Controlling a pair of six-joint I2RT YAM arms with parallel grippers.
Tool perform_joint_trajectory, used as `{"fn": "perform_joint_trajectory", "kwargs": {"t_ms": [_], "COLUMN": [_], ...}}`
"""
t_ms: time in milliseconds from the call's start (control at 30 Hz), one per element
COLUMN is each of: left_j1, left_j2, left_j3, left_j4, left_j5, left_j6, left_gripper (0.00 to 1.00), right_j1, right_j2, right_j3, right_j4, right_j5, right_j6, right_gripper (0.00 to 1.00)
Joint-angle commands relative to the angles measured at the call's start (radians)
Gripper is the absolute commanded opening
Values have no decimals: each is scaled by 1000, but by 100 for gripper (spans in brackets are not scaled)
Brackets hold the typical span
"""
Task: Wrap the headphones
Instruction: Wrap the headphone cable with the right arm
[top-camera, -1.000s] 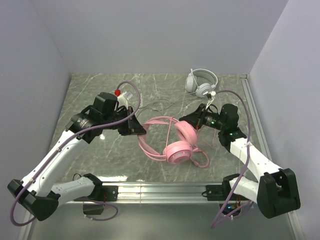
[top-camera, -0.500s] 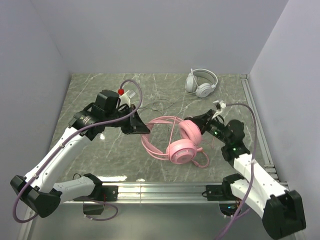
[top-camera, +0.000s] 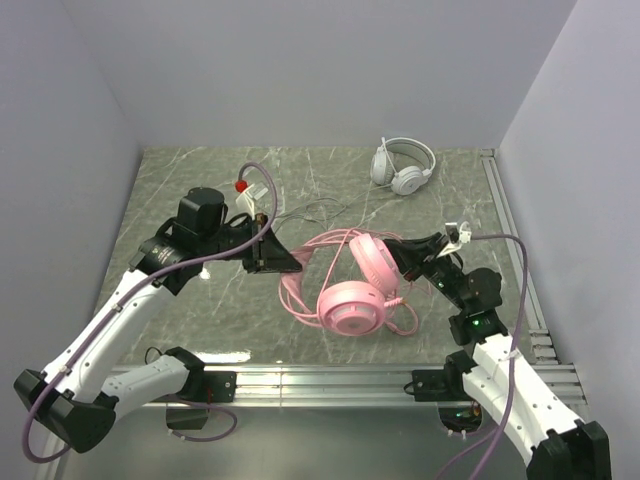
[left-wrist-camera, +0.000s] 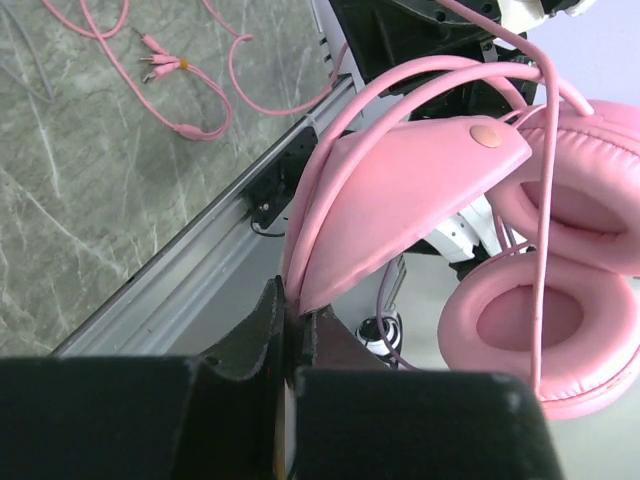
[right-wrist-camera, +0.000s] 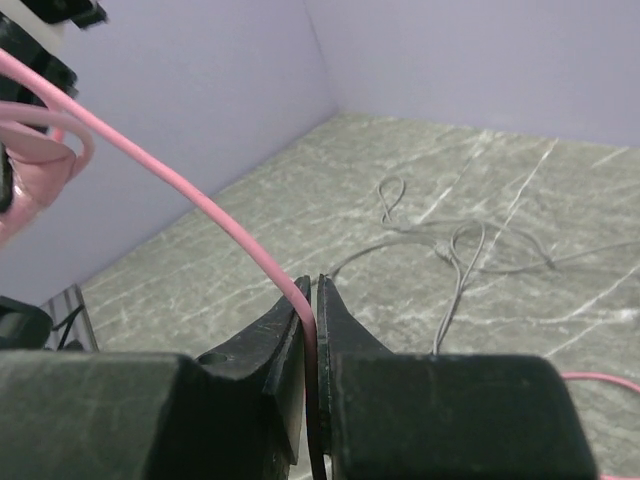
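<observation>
The pink headset (top-camera: 352, 290) hangs just above the table's middle, ear cups toward the near side. My left gripper (top-camera: 295, 266) is shut on its padded headband (left-wrist-camera: 400, 200) at the band's end; the cups (left-wrist-camera: 530, 330) hang to the right in the left wrist view. My right gripper (top-camera: 402, 258) is shut on the pink cable (right-wrist-camera: 180, 185), which runs taut up and left from the jaws (right-wrist-camera: 312, 300). More pink cable (left-wrist-camera: 190, 90) lies looped on the table. The white headset (top-camera: 403, 165) rests at the back right, with its thin dark cable (top-camera: 320, 210) trailing left.
A metal rail (top-camera: 330, 378) runs along the near table edge and another rail (top-camera: 510, 230) along the right side. Grey walls close the left, back and right. The thin cable (right-wrist-camera: 460, 250) curls on the marble surface beyond my right gripper.
My right arm has drawn back toward the near right with the pink cable in its jaws. The pink headset has shifted nearer and tilted. My left gripper keeps its hold on the headband.
</observation>
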Motion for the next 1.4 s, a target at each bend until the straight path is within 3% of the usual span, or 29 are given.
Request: {"fn": "perform_joint_trajectory", "kwargs": {"t_ms": [0,233,467,867,1133,1367], "left_j1": [13,13,11,11,11,11], "left_j2": [-6,6,21,29,35,37], "left_j3": [87,151,196,231,269,303], "left_j4": [70,90,64,23,26,0], "left_j5": [66,-32,-142,-253,-337,-426], "left_j6": [-13,-76,-70,-72,-119,-133], "left_gripper": [0,0,0,0,0,0], "right_j1": [1,73,251,386,455,517], "right_j2": [57,169,264,450,536,579], "right_j3": [10,20,31,74,13,7], "right_j4": [0,38,94,222,439,483], "right_j5": [1,10,116,171,159,177], "right_j6": [-21,-10,9,18,62,73], "right_gripper": [13,15,17,18,19,20]}}
